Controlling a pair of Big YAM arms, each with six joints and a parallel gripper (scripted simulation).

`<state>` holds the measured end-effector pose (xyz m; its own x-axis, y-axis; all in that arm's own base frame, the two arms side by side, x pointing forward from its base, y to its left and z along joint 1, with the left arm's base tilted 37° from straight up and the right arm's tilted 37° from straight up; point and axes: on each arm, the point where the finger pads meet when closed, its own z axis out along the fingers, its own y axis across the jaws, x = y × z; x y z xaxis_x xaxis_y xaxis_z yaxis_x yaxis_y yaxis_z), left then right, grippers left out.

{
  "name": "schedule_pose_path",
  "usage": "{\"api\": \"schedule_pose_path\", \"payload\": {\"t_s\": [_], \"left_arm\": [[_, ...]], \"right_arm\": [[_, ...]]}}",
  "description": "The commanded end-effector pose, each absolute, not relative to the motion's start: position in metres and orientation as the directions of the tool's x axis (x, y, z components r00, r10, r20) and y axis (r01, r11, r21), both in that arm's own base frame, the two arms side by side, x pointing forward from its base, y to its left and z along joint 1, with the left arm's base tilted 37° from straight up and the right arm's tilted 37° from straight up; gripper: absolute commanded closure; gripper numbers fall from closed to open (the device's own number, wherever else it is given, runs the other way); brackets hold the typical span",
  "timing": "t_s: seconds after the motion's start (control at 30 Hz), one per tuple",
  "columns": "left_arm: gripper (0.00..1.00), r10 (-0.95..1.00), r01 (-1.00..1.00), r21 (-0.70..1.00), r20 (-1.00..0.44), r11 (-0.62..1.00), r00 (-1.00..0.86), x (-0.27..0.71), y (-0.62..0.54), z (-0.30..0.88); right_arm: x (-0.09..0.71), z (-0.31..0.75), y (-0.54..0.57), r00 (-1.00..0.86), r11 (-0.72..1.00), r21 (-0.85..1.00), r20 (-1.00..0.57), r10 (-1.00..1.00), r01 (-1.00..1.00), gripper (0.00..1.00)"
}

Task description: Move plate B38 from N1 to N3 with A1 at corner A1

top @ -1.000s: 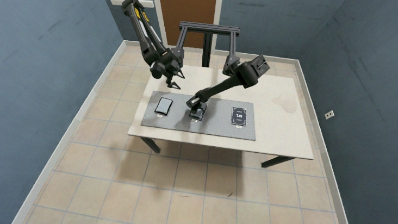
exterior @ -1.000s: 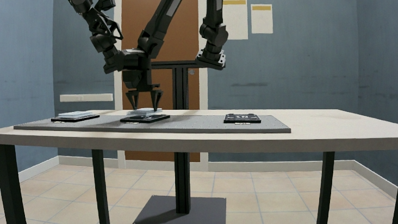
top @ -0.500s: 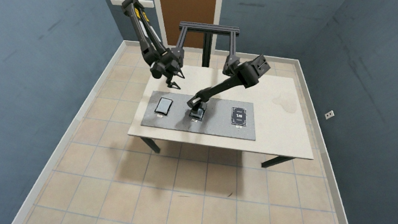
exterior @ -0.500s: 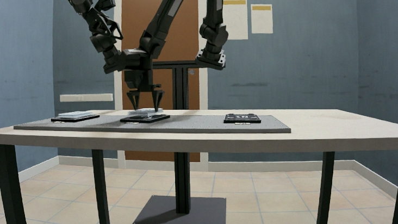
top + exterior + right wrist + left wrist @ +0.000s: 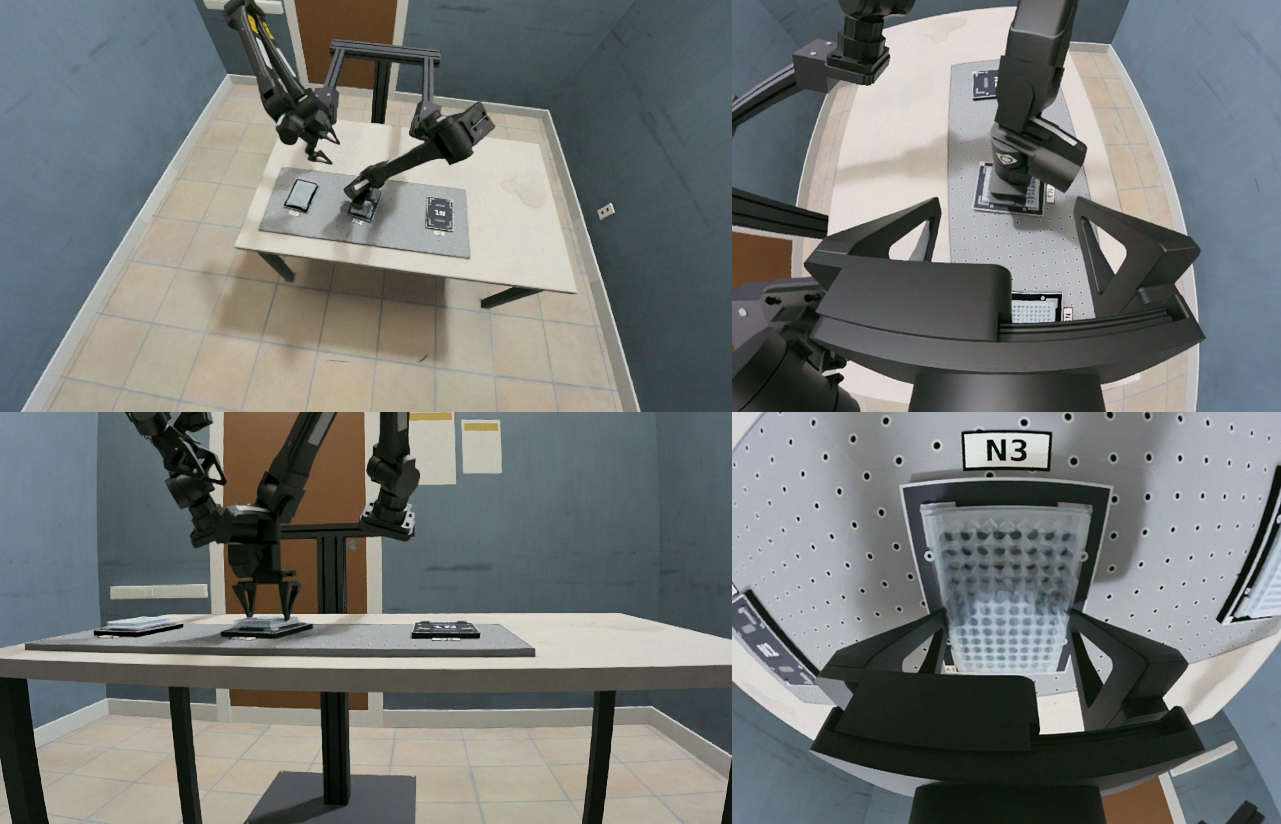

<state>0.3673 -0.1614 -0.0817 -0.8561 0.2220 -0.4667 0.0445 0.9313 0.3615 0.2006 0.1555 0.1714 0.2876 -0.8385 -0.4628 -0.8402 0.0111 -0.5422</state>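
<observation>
- Over nest N3 [image 5: 369,219] [image 5: 266,633] [image 5: 1010,491] [image 5: 1009,209], between the other two nests, plate B38 [image 5: 367,209] [image 5: 268,622] [image 5: 1006,624] [image 5: 1033,188] is in the left gripper [image 5: 361,200] [image 5: 267,617] [image 5: 1006,615] [image 5: 1010,185], whose fingers grasp its long sides.
- The step in hand looks to be the final lowering: the plate lies nearly level and lines up with the nest, its near end close to the locators [image 5: 938,505]. Whether it is fully down inside them I cannot tell.
- At the end away from the N3 sign [image 5: 357,221] [image 5: 242,637] [image 5: 1006,450] [image 5: 1050,194], a small corner mark [image 5: 950,669] shows, probably A1. The plate's label is not readable, so its orientation remains unconfirmed.
- Nest N1 [image 5: 439,213] [image 5: 445,635] [image 5: 767,649] [image 5: 983,84] has no plate on it; plate B83 [image 5: 302,194] [image 5: 135,622] [image 5: 1266,589] [image 5: 1033,311] sits on nest N2 [image 5: 296,207] [image 5: 138,633].
- The right gripper [image 5: 333,153] [image 5: 217,448] [image 5: 1007,203] is released, its fingers wide apart, away from the plates.
- The next move calls for pressing straight down gently if any gap remains, checking all corners, then spreading the left fingers and lifting vertically. A skewed release could leave an edge perched on a locator.
</observation>
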Motion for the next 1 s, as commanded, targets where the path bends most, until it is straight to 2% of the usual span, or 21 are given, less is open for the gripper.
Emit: {"api": "schedule_pose_path", "payload": {"t_s": [0.0,0.97], "left_arm": [[0.21,0.231,0.051,0.372,-0.458,0.927,-0.859,0.371,-0.154,-0.093],[0.21,0.197,0.040,0.341,-0.441,0.939,-0.876,0.367,-0.173,-0.070]], "right_arm": [[0.205,0.184,0.158,0.309,0.005,-0.567,-0.457,-0.834,-0.824,0.00],[0.205,0.184,0.158,0.309,0.005,-0.567,-0.457,-0.834,-0.824,0.00]]}}
